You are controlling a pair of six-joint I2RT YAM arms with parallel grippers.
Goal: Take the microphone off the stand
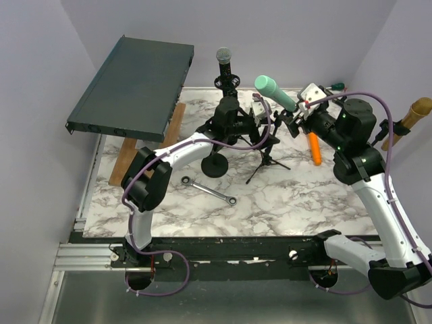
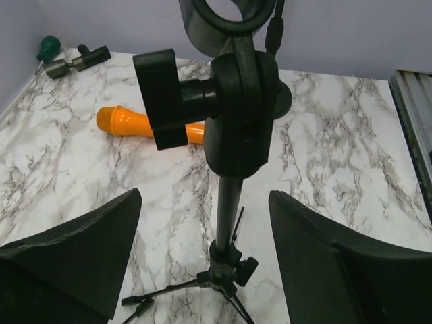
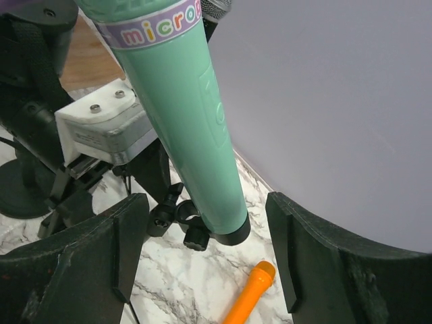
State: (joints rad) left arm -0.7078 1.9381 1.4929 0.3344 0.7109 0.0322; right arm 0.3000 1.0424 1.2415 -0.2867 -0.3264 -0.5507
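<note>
A mint-green microphone [image 1: 275, 92] leans up to the left over the black tripod stand [image 1: 266, 158] at the middle back of the table. In the right wrist view its body [image 3: 189, 115] passes between my right gripper's fingers, its tail end by the stand's clip [image 3: 177, 217]. My right gripper [image 3: 204, 199] is open around it, with gaps on both sides. It also shows in the top view [image 1: 291, 121]. My left gripper [image 2: 204, 196] is open on either side of the stand's pole [image 2: 228, 216], below the clip joint [image 2: 236, 101], without touching it.
An orange microphone [image 1: 314, 150] lies on the marble right of the stand. A black microphone on a round-base stand [image 1: 226, 67] stands just left. A wrench [image 1: 209, 190] lies in front. A dark rack unit [image 1: 135, 84] rests on wood at back left. A green-handled tool [image 2: 47, 48] lies at the back.
</note>
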